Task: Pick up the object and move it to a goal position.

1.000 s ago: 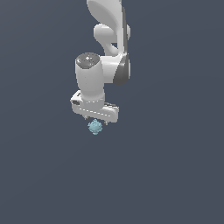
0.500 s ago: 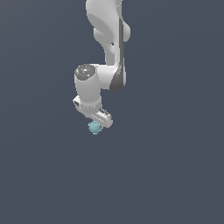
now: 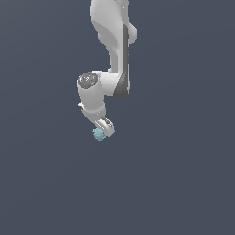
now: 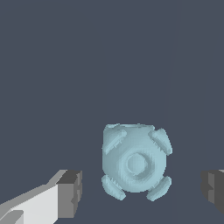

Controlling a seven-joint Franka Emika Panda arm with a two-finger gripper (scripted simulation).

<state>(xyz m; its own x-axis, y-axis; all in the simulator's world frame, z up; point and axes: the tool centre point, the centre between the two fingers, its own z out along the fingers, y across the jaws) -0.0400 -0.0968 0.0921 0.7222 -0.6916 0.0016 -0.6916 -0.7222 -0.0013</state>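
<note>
Your gripper (image 4: pixel 140 192) is spread, pads clear of the lump (image 4: pixel 135 162) on both sides; nothing's held. Close off-centre and it could squirt out.

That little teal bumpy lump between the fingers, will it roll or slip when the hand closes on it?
The lump looks roundish, so a nudge might roll it, though its raised knobs would probably check that. The knobs could make pad contact uneven, so it may twist. The hand stands open with gaps either side, so off-centre closing might push it first.
</note>
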